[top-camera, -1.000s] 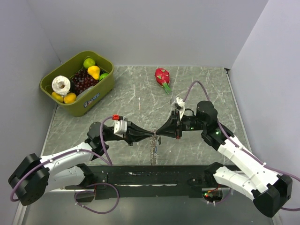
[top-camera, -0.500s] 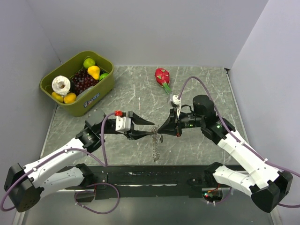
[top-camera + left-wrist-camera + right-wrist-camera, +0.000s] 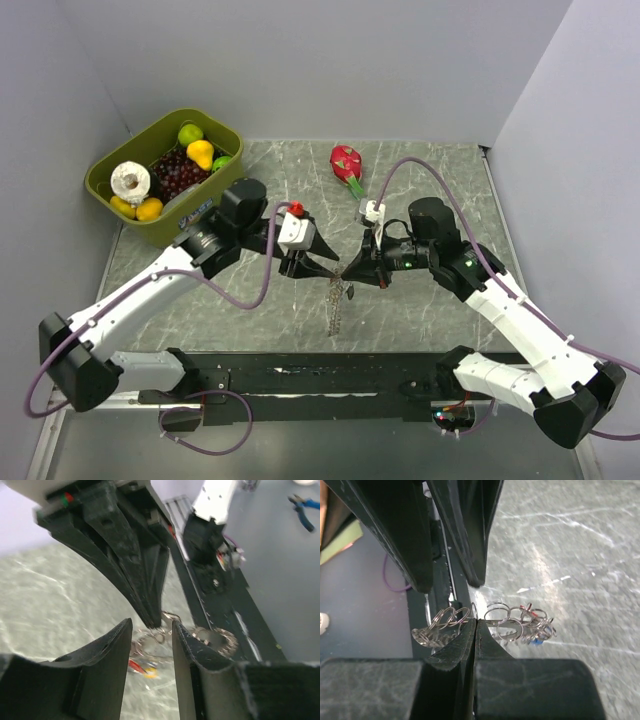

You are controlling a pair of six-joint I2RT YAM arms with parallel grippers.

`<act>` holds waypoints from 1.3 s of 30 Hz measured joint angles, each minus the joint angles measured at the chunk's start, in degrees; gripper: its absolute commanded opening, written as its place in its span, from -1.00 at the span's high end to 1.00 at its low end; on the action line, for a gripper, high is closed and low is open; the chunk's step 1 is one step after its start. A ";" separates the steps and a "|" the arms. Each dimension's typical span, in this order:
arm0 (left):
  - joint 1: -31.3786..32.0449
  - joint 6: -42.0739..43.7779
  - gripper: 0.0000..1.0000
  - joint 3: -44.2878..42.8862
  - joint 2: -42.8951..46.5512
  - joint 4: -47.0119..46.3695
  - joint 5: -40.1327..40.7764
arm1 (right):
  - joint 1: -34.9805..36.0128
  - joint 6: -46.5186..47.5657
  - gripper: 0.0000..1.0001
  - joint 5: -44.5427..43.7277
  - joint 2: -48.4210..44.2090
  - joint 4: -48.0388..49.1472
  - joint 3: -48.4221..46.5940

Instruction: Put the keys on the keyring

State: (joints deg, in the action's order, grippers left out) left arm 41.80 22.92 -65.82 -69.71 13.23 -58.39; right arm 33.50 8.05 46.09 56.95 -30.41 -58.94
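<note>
The keyring (image 3: 337, 292) hangs between the two grippers above the marble table, as a bunch of thin silver loops with a coiled part. Small rings (image 3: 333, 318) dangle under it in a chain. My right gripper (image 3: 346, 274) is shut on a wire of the keyring (image 3: 506, 620), with a blue key head (image 3: 538, 640) at the right end of the bunch. My left gripper (image 3: 326, 266) is open, its fingers (image 3: 192, 647) standing either side of the right gripper's tips, just above the keyring (image 3: 223, 640). A blurred red and yellow bit (image 3: 142, 667) hangs below.
A green bin (image 3: 215, 195) of toy fruit stands at the back left. A dragon fruit (image 3: 346, 162) lies at the back middle. The black base rail (image 3: 330, 372) runs along the near edge, under the hanging rings. Grey walls close in both sides.
My left arm has risen and swung back and right, and its jaws have opened off the keyring. The bunch now hangs from the right gripper alone, which shifted slightly.
</note>
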 measured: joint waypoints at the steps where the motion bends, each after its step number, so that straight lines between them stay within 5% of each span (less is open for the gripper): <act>1: 0.00 0.92 0.12 -1.16 -1.14 2.45 -0.48 | 0.00 0.24 1.00 -0.44 0.09 -0.46 0.00; 9: 0.00 5.77 0.11 -7.17 -5.90 14.45 -3.10 | 0.00 0.81 1.00 -3.17 0.61 -1.57 0.00; 19: 0.50 4.39 0.16 -7.41 -6.69 13.70 -1.16 | 0.11 0.81 1.00 -3.26 0.63 -1.73 0.00; 29: 2.01 4.52 0.40 -7.82 -11.93 14.75 1.62 | 0.11 0.81 1.00 -3.45 0.61 -1.77 0.00; 35: 2.12 4.96 0.88 -8.39 -12.52 15.74 2.51 | 0.11 0.83 1.00 -3.67 0.61 -1.86 0.02; 39: 2.05 4.92 0.80 -8.70 -12.66 16.48 3.04 | 0.11 1.03 1.00 -3.93 0.61 -2.23 0.02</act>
State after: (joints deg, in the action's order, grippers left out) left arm 43.86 27.83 -74.52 -82.37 29.71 -55.35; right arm 33.61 9.08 42.15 57.56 -32.64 -58.92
